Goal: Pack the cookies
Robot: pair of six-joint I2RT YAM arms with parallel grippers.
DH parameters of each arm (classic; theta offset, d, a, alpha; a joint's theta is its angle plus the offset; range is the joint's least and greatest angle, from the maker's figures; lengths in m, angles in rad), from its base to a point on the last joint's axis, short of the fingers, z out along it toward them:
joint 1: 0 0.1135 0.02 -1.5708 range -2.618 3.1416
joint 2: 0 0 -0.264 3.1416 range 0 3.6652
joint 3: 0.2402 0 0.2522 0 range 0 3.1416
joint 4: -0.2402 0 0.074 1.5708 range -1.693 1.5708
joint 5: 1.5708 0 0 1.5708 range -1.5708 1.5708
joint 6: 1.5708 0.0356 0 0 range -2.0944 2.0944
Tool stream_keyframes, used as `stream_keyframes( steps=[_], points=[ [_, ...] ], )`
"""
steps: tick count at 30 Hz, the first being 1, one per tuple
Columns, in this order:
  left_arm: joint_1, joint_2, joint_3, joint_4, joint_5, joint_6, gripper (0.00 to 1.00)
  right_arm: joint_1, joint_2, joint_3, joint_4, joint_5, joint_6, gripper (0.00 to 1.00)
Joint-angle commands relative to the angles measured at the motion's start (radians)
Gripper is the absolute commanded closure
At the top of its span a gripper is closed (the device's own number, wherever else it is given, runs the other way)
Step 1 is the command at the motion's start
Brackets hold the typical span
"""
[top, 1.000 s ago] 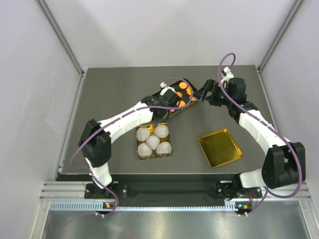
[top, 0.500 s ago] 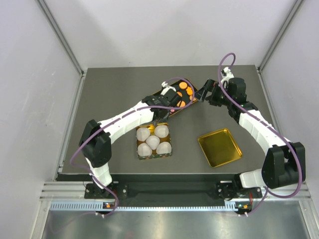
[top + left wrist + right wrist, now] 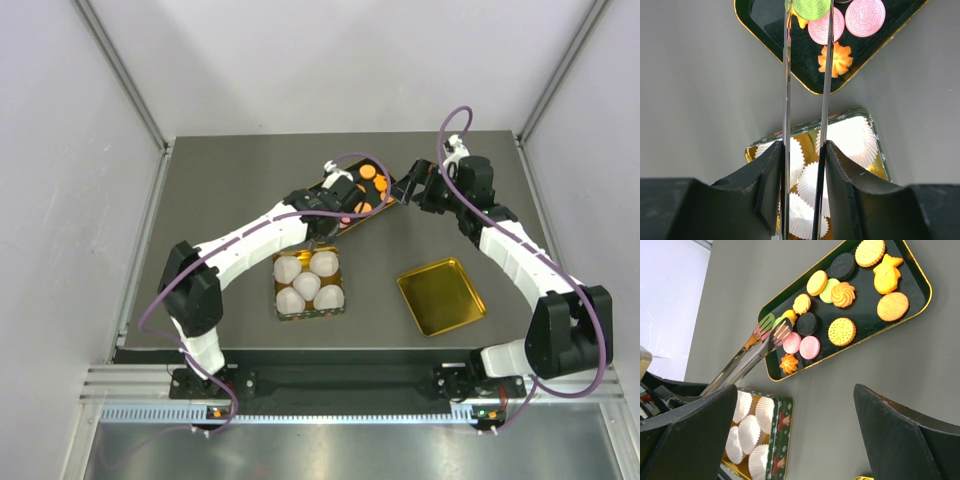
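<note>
I'm looking at a dark grey table (image 3: 220,190) boxed in by pale walls (image 3: 60,150) with metal posts (image 3: 120,70) in the far corners and a metal rail (image 3: 300,385) along the near edge where the arms are bolted.

The cookies (image 3: 842,331) lie in a black tray (image 3: 920,277) with a gold rim, at the far middle of the table. They are mostly orange, with a few pink, dark and green.

My left gripper (image 3: 804,150) is clamped on a pair of tongs (image 3: 786,100), reaching over the near end of that tray. A green cookie (image 3: 811,7) sits between the tong tips. I cannot tell whether it is off the tray floor.

My right gripper (image 3: 405,190) hangs just beside the tray's right end, jaws spread wide and holding nothing.

Nearer me, a tin (image 3: 785,440) holds white paper cups (image 3: 307,284). A bare gold tray (image 3: 441,296) lies to its right, well apart.
</note>
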Motion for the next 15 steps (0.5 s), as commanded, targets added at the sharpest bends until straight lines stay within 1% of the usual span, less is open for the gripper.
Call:
stream_keyframes(
  steps=[1,9,15],
  points=[
    [-0.005,-0.088,0.023,-0.01,0.008,0.003,0.58,0.012,0.004,0.043,0.031,-0.001,-0.024,0.0],
    [-0.004,-0.281,-0.098,0.006,0.115,-0.048,0.59,0.012,0.007,0.046,0.024,0.008,-0.032,0.0],
    [-0.016,-0.408,-0.224,-0.004,0.187,-0.089,0.59,0.01,0.017,0.05,0.018,0.016,-0.038,0.0]
  ],
)
